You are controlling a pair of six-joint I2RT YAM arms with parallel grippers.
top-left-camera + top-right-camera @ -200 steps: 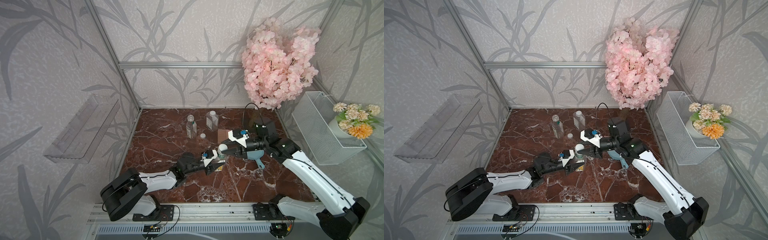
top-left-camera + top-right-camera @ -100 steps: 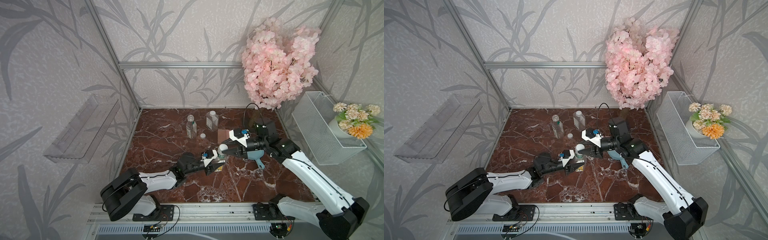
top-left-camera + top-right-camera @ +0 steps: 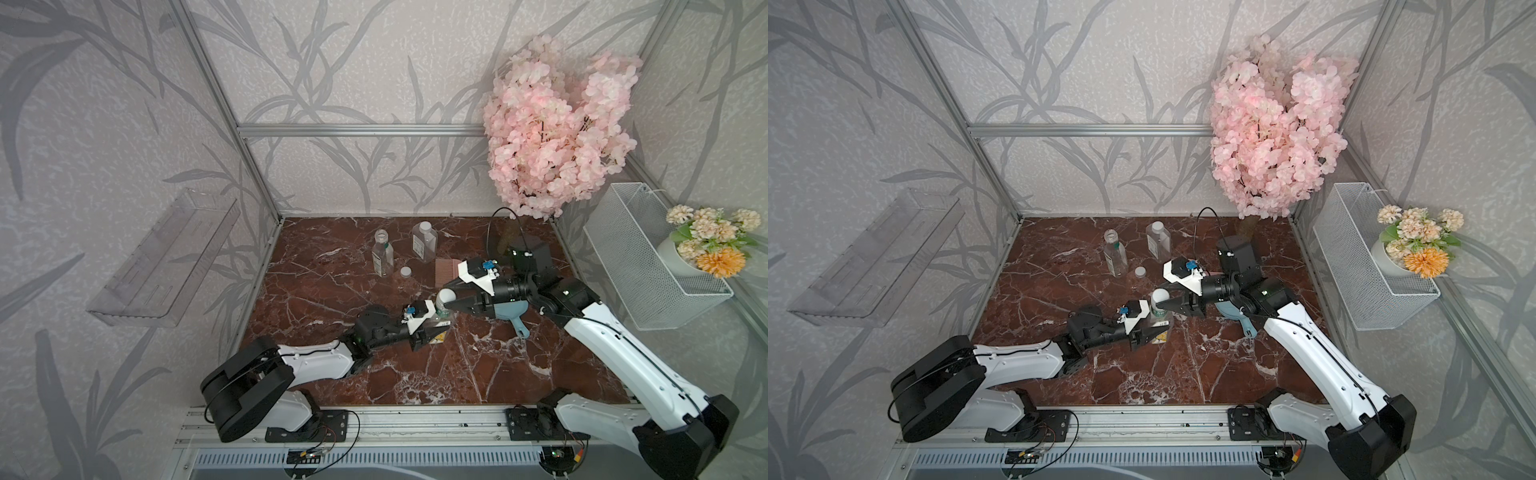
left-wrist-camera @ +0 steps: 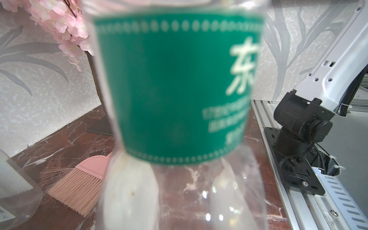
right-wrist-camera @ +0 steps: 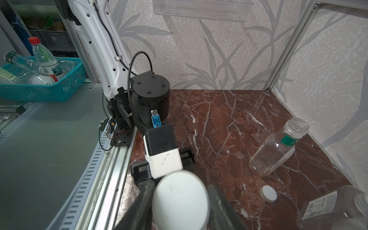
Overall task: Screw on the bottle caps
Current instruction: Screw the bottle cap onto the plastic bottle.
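The right pincer (image 3: 448, 296) sits round the white cap (image 5: 180, 201) atop the green-labelled bottle (image 4: 175, 89), fingers flanking it closely. Whether it is gripping, I cannot tell. Just below it, the left pincer (image 3: 436, 326) is clamped on that bottle's lower body, keeping it upright. Over the past second nothing has visibly shifted: arms, bottle and cap sit alike. I judge one twist is finished and a fresh bite is due.

There are three bottles on the desk (image 3: 332, 291) and three caps. One cap is here, one is on the squarer bottle (image 3: 424, 247), and a loose cap (image 3: 405, 271) lies beside the open round bottle (image 3: 382, 253), all well beyond both pincers.
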